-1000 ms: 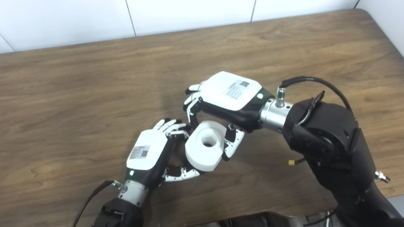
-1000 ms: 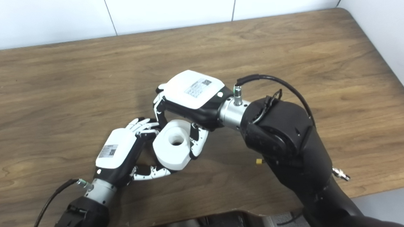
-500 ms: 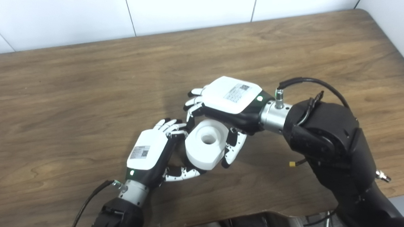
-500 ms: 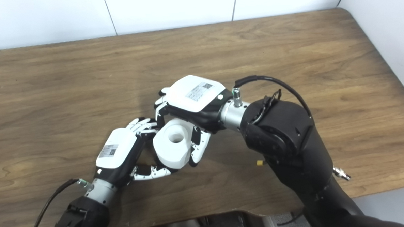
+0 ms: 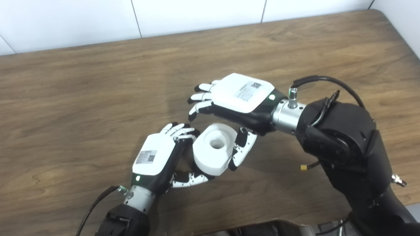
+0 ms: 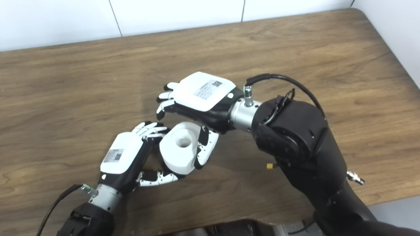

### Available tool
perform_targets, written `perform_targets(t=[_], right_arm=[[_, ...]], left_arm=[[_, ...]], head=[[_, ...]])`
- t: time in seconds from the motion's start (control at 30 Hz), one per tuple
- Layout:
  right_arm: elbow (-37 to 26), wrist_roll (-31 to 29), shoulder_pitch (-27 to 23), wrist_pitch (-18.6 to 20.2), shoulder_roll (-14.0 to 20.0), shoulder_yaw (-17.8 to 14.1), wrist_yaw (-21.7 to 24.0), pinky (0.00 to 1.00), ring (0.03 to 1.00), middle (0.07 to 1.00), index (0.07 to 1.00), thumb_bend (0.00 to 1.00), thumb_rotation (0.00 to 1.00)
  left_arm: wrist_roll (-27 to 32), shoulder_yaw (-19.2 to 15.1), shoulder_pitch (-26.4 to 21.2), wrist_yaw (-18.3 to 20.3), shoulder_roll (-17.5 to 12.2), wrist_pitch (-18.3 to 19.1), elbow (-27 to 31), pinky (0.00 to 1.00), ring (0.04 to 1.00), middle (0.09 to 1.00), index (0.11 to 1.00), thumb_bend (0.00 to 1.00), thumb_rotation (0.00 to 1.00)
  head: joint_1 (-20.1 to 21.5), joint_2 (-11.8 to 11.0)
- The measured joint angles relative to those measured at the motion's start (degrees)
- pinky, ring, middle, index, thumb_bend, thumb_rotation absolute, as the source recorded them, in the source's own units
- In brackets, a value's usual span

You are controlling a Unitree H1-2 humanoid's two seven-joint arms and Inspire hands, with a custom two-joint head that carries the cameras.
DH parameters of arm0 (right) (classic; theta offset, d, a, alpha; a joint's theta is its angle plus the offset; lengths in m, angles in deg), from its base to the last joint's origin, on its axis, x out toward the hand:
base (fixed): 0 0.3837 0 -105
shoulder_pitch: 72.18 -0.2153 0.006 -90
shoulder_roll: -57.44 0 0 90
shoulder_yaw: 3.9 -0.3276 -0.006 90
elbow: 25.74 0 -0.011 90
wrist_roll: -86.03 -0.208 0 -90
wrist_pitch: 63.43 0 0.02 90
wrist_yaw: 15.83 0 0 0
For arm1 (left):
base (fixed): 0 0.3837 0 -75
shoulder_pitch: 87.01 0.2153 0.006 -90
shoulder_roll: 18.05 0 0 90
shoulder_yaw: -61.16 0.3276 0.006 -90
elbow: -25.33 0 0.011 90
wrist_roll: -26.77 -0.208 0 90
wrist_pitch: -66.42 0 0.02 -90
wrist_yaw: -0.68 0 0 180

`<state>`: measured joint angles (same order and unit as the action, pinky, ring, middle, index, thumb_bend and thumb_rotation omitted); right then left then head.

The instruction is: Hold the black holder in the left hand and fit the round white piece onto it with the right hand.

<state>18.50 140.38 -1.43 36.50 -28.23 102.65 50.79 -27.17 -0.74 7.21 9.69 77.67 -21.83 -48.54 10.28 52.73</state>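
Wooden table (image 5: 73, 90) carries both arms, coming in from the near edge. R hand (image 5: 232, 104) hovers palm-down just above & behind the round white piece (image 5: 214, 149); its fingers (image 5: 200, 96) are spread and lifted clear of the piece, holding nothing, thumb hanging beside the piece's right side, maybe touching, can't tell. L hand (image 5: 158, 160) sits just left of the piece, fingers curled round its far-left side, thumb under its near edge, so grasping there. Black holder mostly hidden betw. L hand & piece. Piece's centre hole faces up.
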Motion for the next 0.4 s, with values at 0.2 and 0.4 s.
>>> perform_targets(t=[0.2,0.4], right_arm=[[-0.03,-0.12,-0.67,0.68,-0.02,-0.34,0.13,0.95,0.982,0.948,0.867,1.00,0.33],[-0.04,-0.31,-0.87,0.76,0.04,-0.47,0.12,0.95,0.981,0.945,0.863,1.00,0.34]], left_arm=[[-0.39,0.10,-0.49,1.46,0.00,0.79,0.47,0.92,0.880,0.857,0.871,0.98,0.36],[0.50,-0.13,-0.65,2.52,0.02,1.18,0.76,0.94,0.905,0.885,0.934,0.99,0.39]], head=[[0.09,-0.09],[-0.18,-0.09]])
